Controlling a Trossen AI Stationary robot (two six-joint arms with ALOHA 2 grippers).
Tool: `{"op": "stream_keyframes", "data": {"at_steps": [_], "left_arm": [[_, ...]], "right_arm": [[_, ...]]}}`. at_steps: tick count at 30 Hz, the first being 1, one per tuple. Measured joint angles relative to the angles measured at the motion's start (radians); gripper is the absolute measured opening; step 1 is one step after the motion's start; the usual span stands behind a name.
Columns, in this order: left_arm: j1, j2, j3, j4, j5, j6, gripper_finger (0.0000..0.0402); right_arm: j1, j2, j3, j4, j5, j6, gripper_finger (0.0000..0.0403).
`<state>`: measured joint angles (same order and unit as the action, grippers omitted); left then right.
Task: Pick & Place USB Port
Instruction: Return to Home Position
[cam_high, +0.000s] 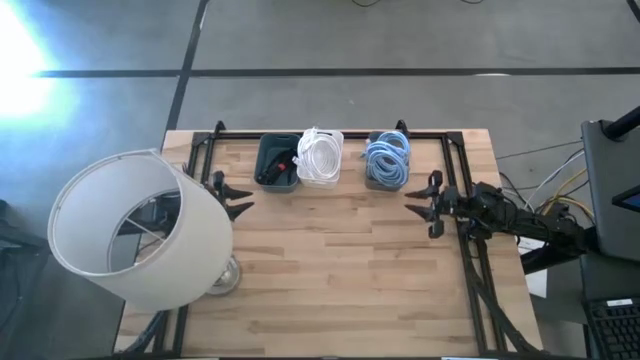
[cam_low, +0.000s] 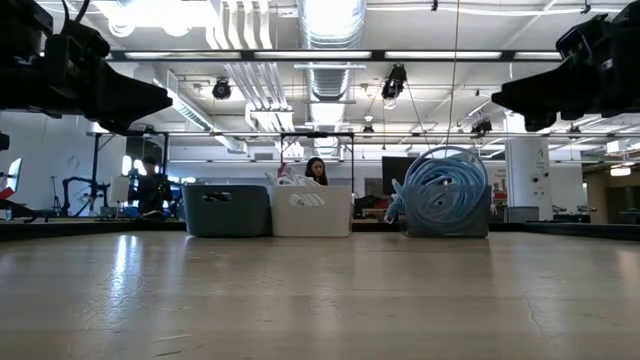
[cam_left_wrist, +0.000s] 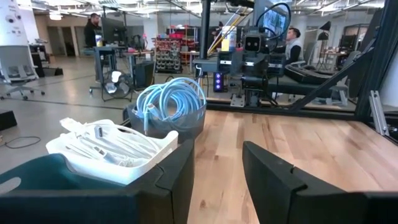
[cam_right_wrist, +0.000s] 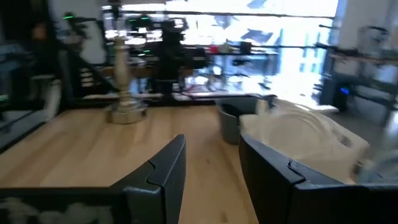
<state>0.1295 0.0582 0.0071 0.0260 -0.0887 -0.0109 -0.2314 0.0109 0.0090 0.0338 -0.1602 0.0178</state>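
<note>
Three bins stand in a row at the table's far edge. A dark teal bin (cam_high: 278, 165) holds a black and red item. A white bin (cam_high: 320, 158) holds white cables. A grey bin (cam_high: 387, 160) holds coiled blue cables (cam_low: 440, 195). I can make out no USB port. My left gripper (cam_high: 246, 198) is open and empty above the table's left side, pointing right. My right gripper (cam_high: 410, 200) is open and empty above the right side, pointing left. Both hang well above the wood in the low view, the left gripper (cam_low: 150, 100) and the right gripper (cam_low: 510, 97).
A lamp with a big white shade (cam_high: 140, 230) and a metal base (cam_high: 225, 280) stands at the near left; its base also shows in the right wrist view (cam_right_wrist: 124, 109). A black frame (cam_high: 465, 190) borders the table. Bare wood (cam_high: 340, 260) lies between the grippers. People are in the room behind.
</note>
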Motion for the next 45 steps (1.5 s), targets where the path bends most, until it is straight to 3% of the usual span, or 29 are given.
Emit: {"op": "stream_keyframes", "data": {"at_steps": [4,45], "left_arm": [[0.0,0.0,0.0,0.004,-0.001,0.0,0.014],[0.0,0.0,0.0,0.009,-0.003,-0.001,0.014]], "right_arm": [[0.0,0.015,0.0,-0.013,0.081,0.057,0.014],[0.0,0.065,0.0,-0.013,0.084,0.077,0.0123]]}}
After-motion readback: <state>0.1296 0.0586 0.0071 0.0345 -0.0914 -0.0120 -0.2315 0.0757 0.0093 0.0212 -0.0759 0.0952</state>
